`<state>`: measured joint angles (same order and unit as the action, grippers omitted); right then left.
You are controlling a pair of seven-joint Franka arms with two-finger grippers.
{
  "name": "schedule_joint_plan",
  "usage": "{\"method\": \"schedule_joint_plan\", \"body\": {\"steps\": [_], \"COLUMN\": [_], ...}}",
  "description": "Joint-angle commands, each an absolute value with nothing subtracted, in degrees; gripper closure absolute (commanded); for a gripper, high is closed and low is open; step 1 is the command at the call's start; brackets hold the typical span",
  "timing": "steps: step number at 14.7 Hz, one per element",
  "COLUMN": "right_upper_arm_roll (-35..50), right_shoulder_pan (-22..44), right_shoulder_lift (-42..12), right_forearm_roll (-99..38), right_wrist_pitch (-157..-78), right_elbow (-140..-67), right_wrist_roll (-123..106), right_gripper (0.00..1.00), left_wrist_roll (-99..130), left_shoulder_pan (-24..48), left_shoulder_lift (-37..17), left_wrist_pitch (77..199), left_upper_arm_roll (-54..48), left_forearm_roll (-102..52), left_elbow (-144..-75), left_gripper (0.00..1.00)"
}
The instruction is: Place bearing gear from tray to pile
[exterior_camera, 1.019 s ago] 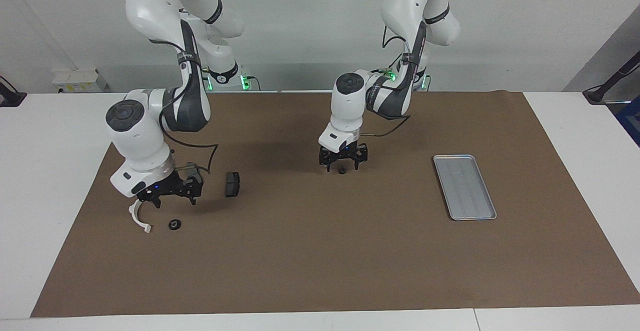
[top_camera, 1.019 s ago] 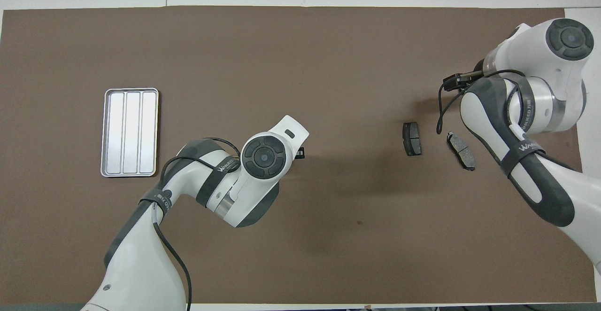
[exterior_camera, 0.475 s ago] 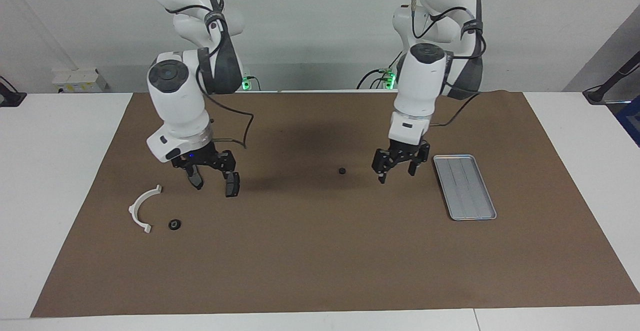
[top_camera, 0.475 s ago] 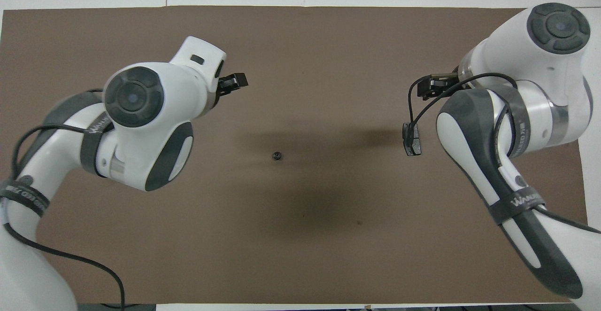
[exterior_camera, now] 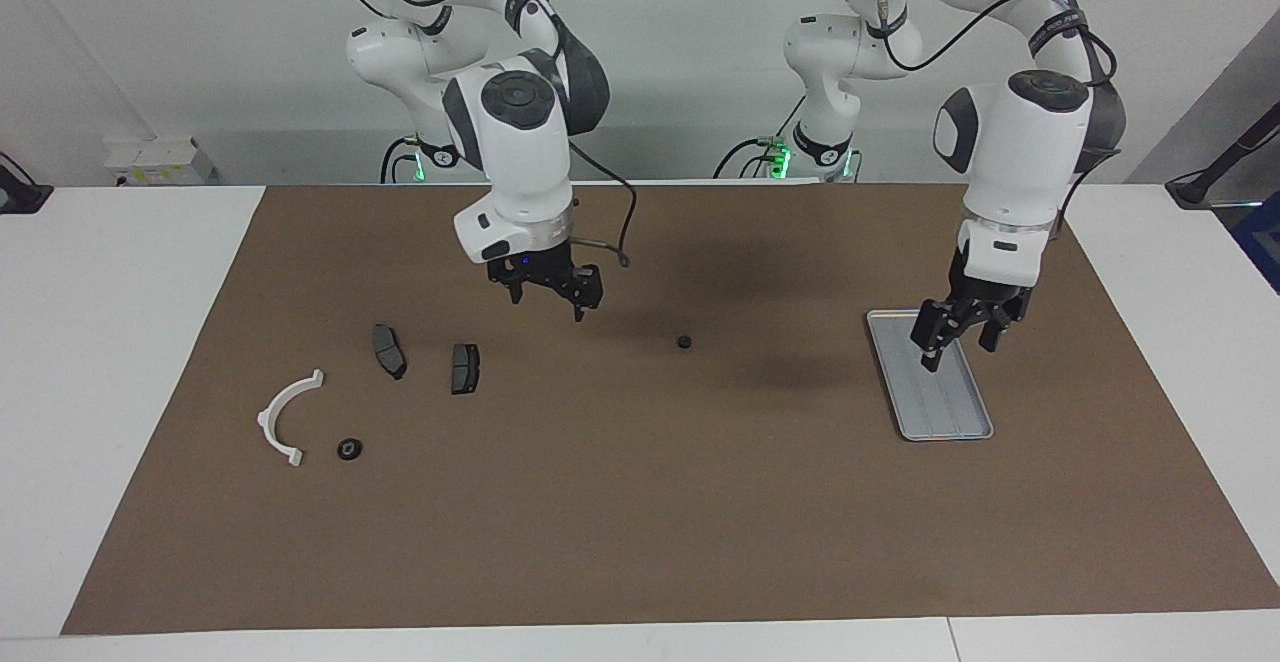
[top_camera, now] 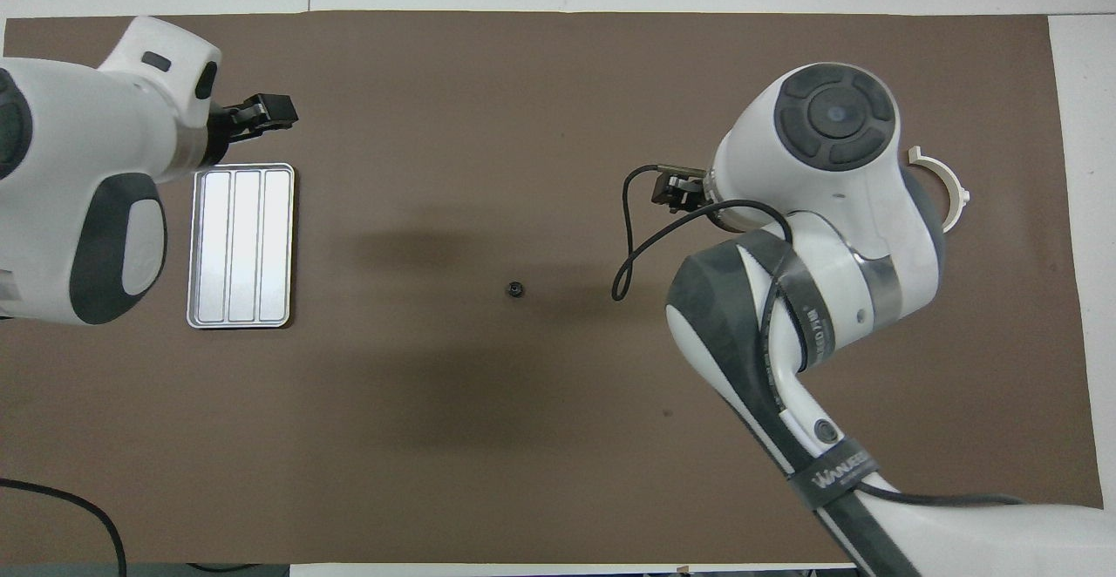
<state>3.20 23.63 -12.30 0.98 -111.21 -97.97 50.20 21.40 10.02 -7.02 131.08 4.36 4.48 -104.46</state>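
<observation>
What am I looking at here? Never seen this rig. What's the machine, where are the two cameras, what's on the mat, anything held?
Two white robot arms share a table covered by a brown mat. One picture looks across the table at the robots; the other looks down from above their own end, so sides are swapped between them.

The left gripper hangs open over the silver tray, which looks empty. The right gripper hangs open over bare mat. Neither holds anything.

Mid-mat lies a small black part. Toward the right arm's end lie two dark brake pads, a white half-ring bracket and a small black ring.
</observation>
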Motion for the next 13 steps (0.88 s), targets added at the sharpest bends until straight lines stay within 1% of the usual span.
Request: {"method": "schedule_joint_plan", "body": {"steps": [1, 4, 7, 11, 13], "right_upper_arm_roll": [3.25, 3.25, 3.25, 3.16, 3.16], "right_shoulder_pan": [26.7, 30.57, 33.39, 35.41, 35.95], "right_shoulder_lift": [-11.16, -12.13, -14.05, -16.61, -17.66], "right_forearm_roll": [-1.14, -1.14, -0.97, -0.44, 0.26], "right_wrist_pitch": [-111.53, -112.49, -114.78, -118.82, -120.05], "right_elbow": [-99.05, -99.84, -100.46, -101.07, -101.42], "right_wrist_roll": [56.76, 59.93, 63.53, 65.56, 66.36], "right_gripper": [0.0, 0.0, 0.0, 0.0, 0.0], "left_wrist_roll": [14.44, 5.39, 2.38, 0.88, 0.79], "left_shoulder_pan": [6.52, 6.42, 6.77, 6.77, 6.33], "left_shoulder_lift": [-3.44, 0.08, 2.98, 4.83, 5.36], "left_wrist_pitch": [127.64, 117.89, 111.38, 102.59, 100.99], "left_upper_arm_roll": [3.52, 3.78, 3.78, 3.6, 3.78], "left_forearm_roll": [4.92, 4.83, 4.83, 4.22, 2.38], "left_elbow": [-104.68, -104.76, -105.64, -106.0, -105.56], "left_gripper": [0.0, 0.0, 0.0, 0.0, 0.0]}}
